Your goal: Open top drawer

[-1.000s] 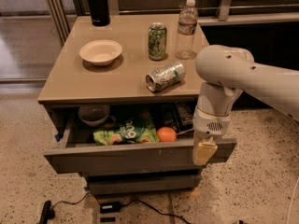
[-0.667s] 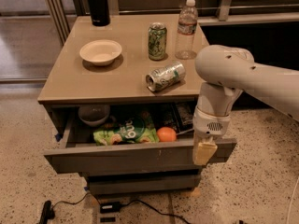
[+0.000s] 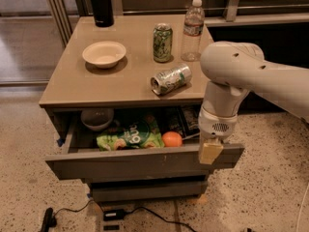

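The top drawer (image 3: 140,162) is a wide grey flat-fronted drawer under the tan table top. It stands pulled out toward me. Inside lie a grey bowl (image 3: 96,118), a green snack bag (image 3: 129,138), an orange (image 3: 172,139) and dark packets (image 3: 181,120). My gripper (image 3: 211,152) hangs from the white arm (image 3: 241,76) at the right end of the drawer's front panel, its tan fingertip in front of the panel's top edge.
On the table top (image 3: 72,83) stand a cream bowl (image 3: 104,54), an upright green can (image 3: 162,43), a can on its side (image 3: 171,79), a water bottle (image 3: 192,30) and a black flask (image 3: 100,5). A lower drawer (image 3: 145,190) and cables (image 3: 116,212) sit below.
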